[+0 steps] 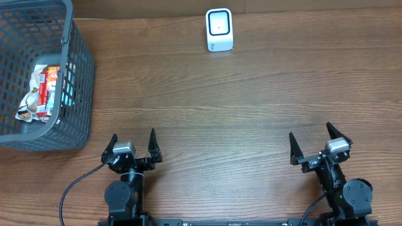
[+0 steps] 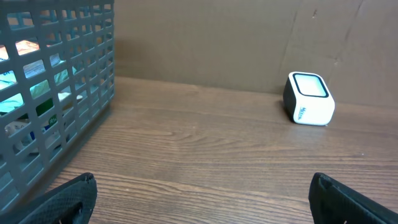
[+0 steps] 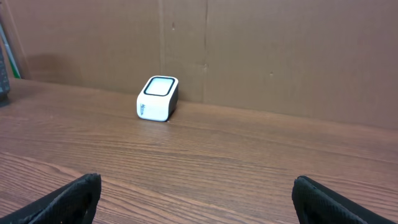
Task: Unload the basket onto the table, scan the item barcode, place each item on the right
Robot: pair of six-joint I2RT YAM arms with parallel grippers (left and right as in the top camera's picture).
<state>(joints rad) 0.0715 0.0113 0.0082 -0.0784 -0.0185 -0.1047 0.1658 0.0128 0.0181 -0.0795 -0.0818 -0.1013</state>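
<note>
Scanner [image 1: 219, 29] lies beyond wide-spread left hand [image 1: 133, 135] and right hand [image 1: 309, 130].

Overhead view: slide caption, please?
Left claw and right claw open; snack packets in grey basket; white barcode scanner at far edge.

Grey basket [image 1: 80, 75], white scanner [image 1: 219, 29], brown table [image 1: 220, 107]

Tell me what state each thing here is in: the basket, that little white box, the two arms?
Basket: upright on the table's far left, holding packets.
Packets: lying in the basket, untouched.
Scanner: standing at the far edge, nothing held up to it.
Left arm: at the near edge, jaws wide open, empty.
Right arm: at the near edge, jaws wide open, empty.
</note>
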